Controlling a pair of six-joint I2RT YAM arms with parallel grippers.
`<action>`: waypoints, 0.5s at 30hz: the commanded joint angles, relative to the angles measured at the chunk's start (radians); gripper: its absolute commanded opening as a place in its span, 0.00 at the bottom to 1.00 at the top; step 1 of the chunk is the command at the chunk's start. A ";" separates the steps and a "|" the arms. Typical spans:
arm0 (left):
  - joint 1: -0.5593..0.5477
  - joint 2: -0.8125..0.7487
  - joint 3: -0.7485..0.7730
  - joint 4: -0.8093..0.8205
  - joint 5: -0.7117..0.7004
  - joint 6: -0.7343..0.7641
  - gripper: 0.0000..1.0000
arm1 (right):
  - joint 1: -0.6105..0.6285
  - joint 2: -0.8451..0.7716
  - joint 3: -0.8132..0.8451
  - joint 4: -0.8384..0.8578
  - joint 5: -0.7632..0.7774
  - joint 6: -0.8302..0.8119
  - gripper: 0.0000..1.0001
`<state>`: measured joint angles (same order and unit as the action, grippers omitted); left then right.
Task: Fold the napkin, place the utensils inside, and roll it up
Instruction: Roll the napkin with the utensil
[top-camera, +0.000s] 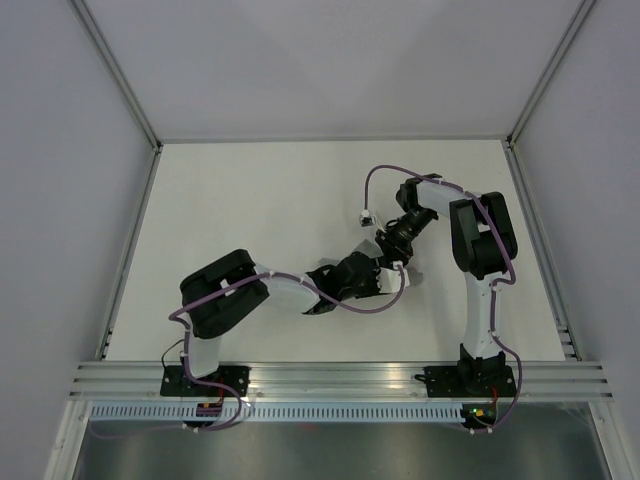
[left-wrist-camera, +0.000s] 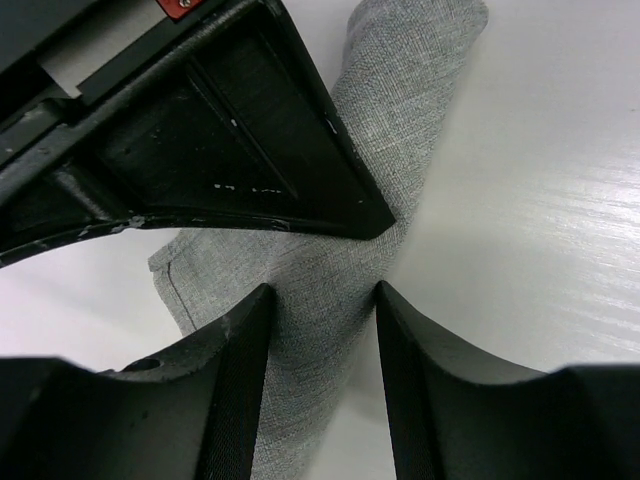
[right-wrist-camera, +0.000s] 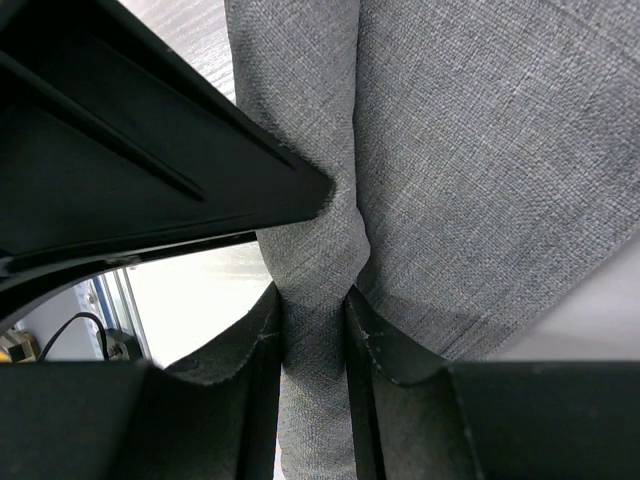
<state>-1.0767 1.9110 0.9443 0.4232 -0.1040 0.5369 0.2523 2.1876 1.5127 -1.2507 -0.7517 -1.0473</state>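
The grey napkin (left-wrist-camera: 400, 130) lies on the white table bunched into a narrow fold, with a broad flat part beside it. My left gripper (left-wrist-camera: 322, 290) straddles the fold: the left finger lies against the cloth, while a sliver of table shows beside the right finger. My right gripper (right-wrist-camera: 312, 295) is shut on a bunched fold of the napkin (right-wrist-camera: 480, 150), which is creased between both fingers. Seen from above, the left gripper (top-camera: 378, 272) and right gripper (top-camera: 392, 250) meet at mid-table and cover the cloth. The utensils are hidden.
White walls with metal corner posts (top-camera: 130, 100) enclose the table (top-camera: 260, 200) on three sides. An aluminium rail (top-camera: 340, 378) carrying both arm bases runs along the near edge. A purple cable (top-camera: 375, 180) loops above the right wrist.
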 joint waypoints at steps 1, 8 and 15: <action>0.000 0.037 0.031 0.020 -0.023 0.054 0.51 | 0.004 0.075 -0.026 0.076 0.129 -0.056 0.20; 0.003 0.062 0.047 -0.072 0.058 0.014 0.42 | 0.001 0.074 -0.031 0.076 0.130 -0.054 0.19; 0.035 0.098 0.142 -0.300 0.228 -0.046 0.19 | -0.001 0.067 -0.037 0.089 0.130 -0.036 0.25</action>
<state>-1.0519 1.9465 1.0424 0.2695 -0.0257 0.5446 0.2501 2.1891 1.5135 -1.2522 -0.7506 -1.0431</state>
